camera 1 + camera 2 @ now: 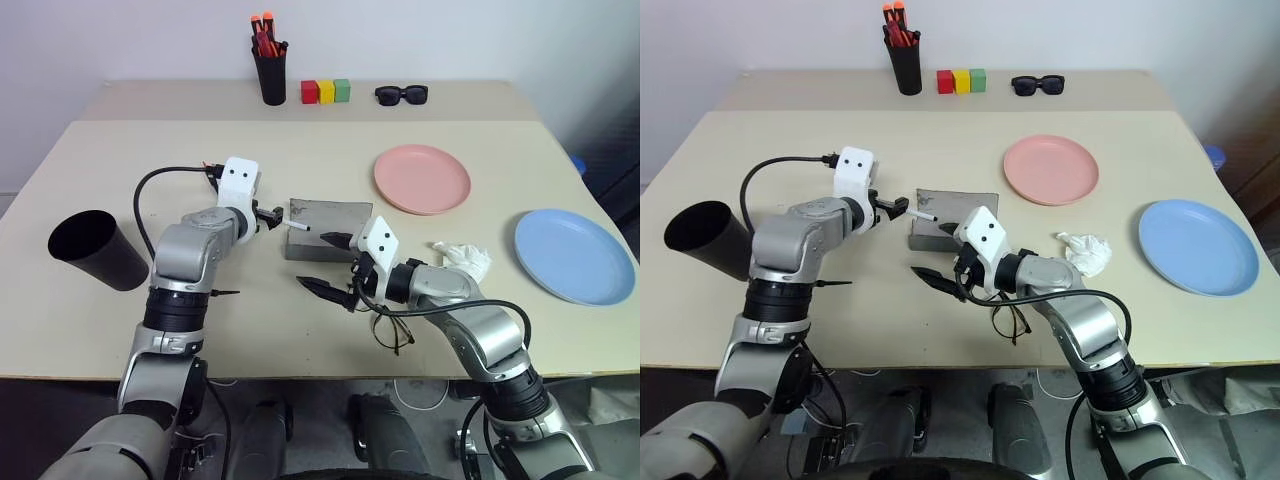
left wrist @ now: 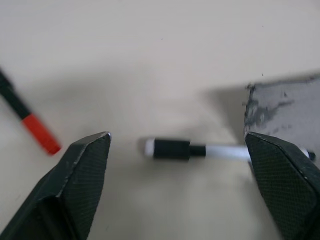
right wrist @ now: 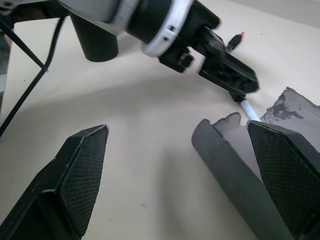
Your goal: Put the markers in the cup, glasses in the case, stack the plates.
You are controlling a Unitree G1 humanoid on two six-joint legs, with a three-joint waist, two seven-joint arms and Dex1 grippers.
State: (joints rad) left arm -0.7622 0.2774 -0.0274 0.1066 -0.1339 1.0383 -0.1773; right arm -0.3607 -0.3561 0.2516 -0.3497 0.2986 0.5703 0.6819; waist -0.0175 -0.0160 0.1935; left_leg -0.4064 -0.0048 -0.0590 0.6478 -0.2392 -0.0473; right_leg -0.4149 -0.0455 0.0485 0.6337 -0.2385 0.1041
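Task things spread over the table

White marker (image 2: pixel 200 150) lies by the grey case (image 1: pixel 327 222); red marker (image 2: pixel 37 131) nearby; black cup (image 1: pixel 95 250) standing upright; glasses (image 1: pixel 392 328) near edge; pink plate (image 1: pixel 422 178) and blue plate (image 1: pixel 573 255) apart.

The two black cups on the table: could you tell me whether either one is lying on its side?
Neither is: the wide black cup near the table's left edge stands upright, mouth open upward. The narrower pen cup at the back stands upright, holding orange-capped pens.

I can read no text, label, brand, number or sign anywhere on my feeds. The marker (image 2: pixel 200 150) beside the case (image 1: pixel 328 222) shows a plain barrel to me.
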